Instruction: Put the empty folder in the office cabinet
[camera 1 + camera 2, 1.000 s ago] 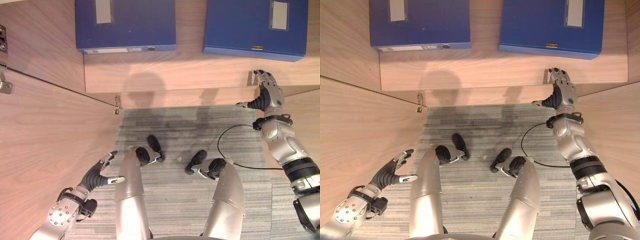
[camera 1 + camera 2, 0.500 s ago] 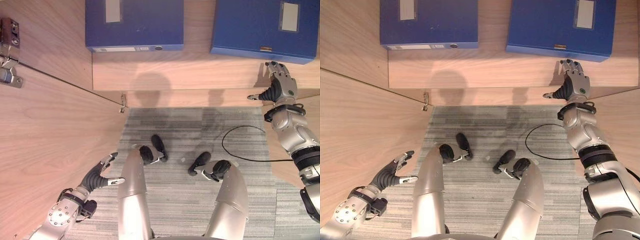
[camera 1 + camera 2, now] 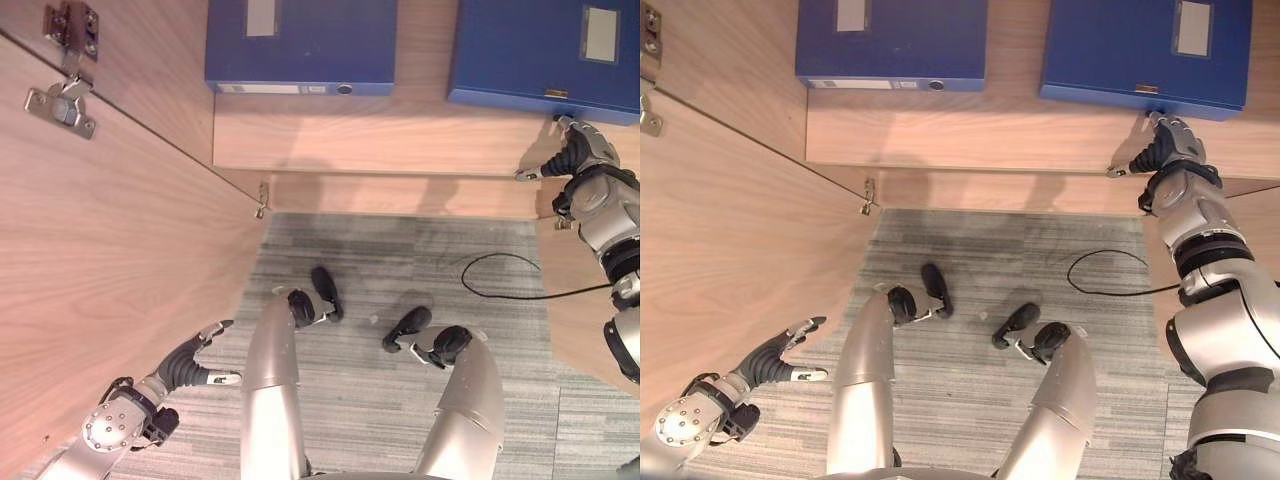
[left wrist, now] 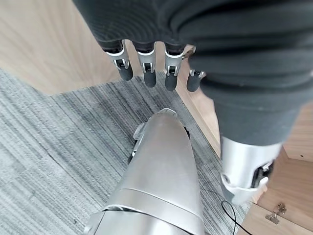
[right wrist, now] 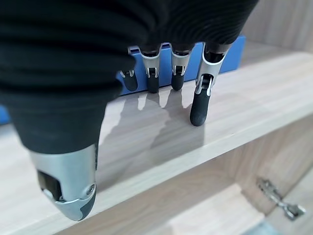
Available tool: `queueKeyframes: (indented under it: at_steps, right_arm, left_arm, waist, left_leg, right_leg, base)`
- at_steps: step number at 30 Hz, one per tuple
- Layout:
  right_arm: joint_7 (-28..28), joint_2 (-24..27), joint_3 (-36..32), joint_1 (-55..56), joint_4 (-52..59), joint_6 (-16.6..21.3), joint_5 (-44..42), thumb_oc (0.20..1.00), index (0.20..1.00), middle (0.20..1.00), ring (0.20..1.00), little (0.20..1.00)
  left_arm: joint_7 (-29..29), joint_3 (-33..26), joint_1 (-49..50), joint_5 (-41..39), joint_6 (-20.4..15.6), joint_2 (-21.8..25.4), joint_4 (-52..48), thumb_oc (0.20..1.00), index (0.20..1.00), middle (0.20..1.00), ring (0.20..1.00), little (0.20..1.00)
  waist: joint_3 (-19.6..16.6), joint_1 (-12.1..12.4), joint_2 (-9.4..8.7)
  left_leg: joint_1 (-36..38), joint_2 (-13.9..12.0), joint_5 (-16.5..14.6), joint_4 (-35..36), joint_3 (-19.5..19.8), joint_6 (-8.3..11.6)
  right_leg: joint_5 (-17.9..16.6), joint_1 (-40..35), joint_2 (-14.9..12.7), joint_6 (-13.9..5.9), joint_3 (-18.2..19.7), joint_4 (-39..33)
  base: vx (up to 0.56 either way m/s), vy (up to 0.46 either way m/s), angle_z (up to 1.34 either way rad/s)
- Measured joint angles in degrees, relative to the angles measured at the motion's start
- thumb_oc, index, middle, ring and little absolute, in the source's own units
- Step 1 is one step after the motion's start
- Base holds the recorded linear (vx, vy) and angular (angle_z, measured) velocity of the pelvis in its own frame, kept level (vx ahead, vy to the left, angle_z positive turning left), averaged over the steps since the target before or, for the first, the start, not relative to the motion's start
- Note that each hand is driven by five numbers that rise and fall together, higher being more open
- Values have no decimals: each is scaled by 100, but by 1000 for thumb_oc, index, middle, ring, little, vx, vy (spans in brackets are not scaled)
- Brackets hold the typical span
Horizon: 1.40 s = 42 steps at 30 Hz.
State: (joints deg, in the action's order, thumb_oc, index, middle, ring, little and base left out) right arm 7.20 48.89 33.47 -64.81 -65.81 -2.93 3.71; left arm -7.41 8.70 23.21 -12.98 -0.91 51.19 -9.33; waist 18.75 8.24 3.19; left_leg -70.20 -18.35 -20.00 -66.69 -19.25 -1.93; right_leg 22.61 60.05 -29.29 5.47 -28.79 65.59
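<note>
1. Two blue folders already lie flat on the cabinet shelf (image 3: 400, 140): the left folder (image 3: 300, 45) and the right folder (image 3: 545, 50), well apart from each other.
2. The right hand (image 3: 1170, 145) reaches over the shelf's front edge, just short of the right folder. Its fingers (image 5: 199, 100) are straight and spread, holding nothing.
3. The left hand (image 3: 190, 362) hangs low beside the open cabinet door (image 3: 100, 250), far from the shelf. Its fingers are relaxed and empty too.
4. Neither hand carries anything, so the folder looks delivered.
5. What seems left: perhaps nudging the right folder deeper, then closing the door.
</note>
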Motion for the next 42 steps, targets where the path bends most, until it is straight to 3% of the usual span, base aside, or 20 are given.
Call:
queueKeyframes:
  at_steps: [1,2,5,11,17,22,26,31,36,42]
  right_arm:
    - [13,-118,-71,-40,-96,-12,-189,1000,1000,1000,1000,1000]
    - [28,-150,-205,-86,-149,-4,-396,1000,1000,1000,1000,1000]
    - [-24,-78,-200,-305,-444,-3,-771,1000,1000,1000,1000,1000]
    - [-380,168,698,-744,-852,-22,-669,1000,1000,1000,1000,1000]
    - [-482,312,1274,-1152,-930,-210,207,1000,1000,1000,1000,1000]
    - [-408,415,1363,-1132,-597,-346,707,1000,1000,1000,1000,1000]
    - [-377,467,1187,-950,-150,-482,780,1000,1000,1000,1000,1000]
    - [-282,451,1090,-681,82,-476,880,1000,1000,1000,1000,1000]
    - [-83,97,741,-386,38,-524,868,1000,1000,1000,1000,1000]
    - [-31,-406,650,-85,-232,-522,864,1000,1000,1000,1000,1000]
  left_arm:
    - [-10,52,38,0,32,6,2,1000,1000,1000,1000,1000]
    - [-23,106,-3,0,43,2,42,1000,1000,1000,1000,1000]
    - [-55,235,-14,0,77,136,58,1000,1000,1000,1000,1000]
    - [-85,234,-1,2,130,169,8,1000,1000,1000,1000,1000]
    - [-104,202,142,4,247,153,-60,1000,1000,1000,1000,1000]
    - [-115,40,133,4,268,88,-109,1000,1000,1000,1000,1000]
    - [-101,-147,120,4,287,-17,-72,1000,1000,1000,1000,1000]
    - [-82,-200,102,3,236,-108,-23,1000,1000,1000,1000,1000]
    - [-49,-130,15,-18,241,-263,208,1000,1000,1000,1000,1000]
    - [12,-83,-87,-24,230,-298,238,1000,1000,1000,1000,1000]
  waist:
    - [-15,76,26]
    - [-23,49,34]
    - [-24,56,31]
    - [-22,108,19]
    - [39,159,-80]
    - [48,78,-95]
    - [49,10,-94]
    - [49,16,-92]
    - [47,11,-89]
    - [-28,11,-43]
  left_leg:
    - [103,-30,-25,-24,381,-46]
    - [84,-42,-48,-21,274,-242]
    - [103,26,-26,61,142,-210]
    - [57,26,-10,141,145,-187]
    - [47,25,27,212,150,-171]
    - [65,25,152,194,148,-449]
    - [148,25,131,226,131,-501]
    - [314,25,132,332,97,-498]
    - [494,17,153,444,79,-463]
    - [761,22,309,777,82,-284]
  right_leg:
    - [27,5,21,-69,7,111]
    - [10,52,-50,-116,24,215]
    - [32,158,-118,-87,142,171]
    - [10,164,-113,-131,111,153]
    - [5,175,-100,-133,74,139]
    - [-59,100,-96,-131,48,124]
    - [-81,2,-86,-175,22,59]
    - [-97,-129,-42,-202,26,-48]
    - [-116,-284,14,-190,16,-150]
    - [-169,-589,101,-217,-150,-440]
  base:
    - [5,-1,-23]
    - [4,-3,-13]
    - [5,-20,9]
    - [15,-20,13]
    - [9,-7,5]
    - [8,-6,4]
    - [0,0,0]
    - [-4,7,-2]
    - [-7,-8,-2]
    - [-19,-23,-2]
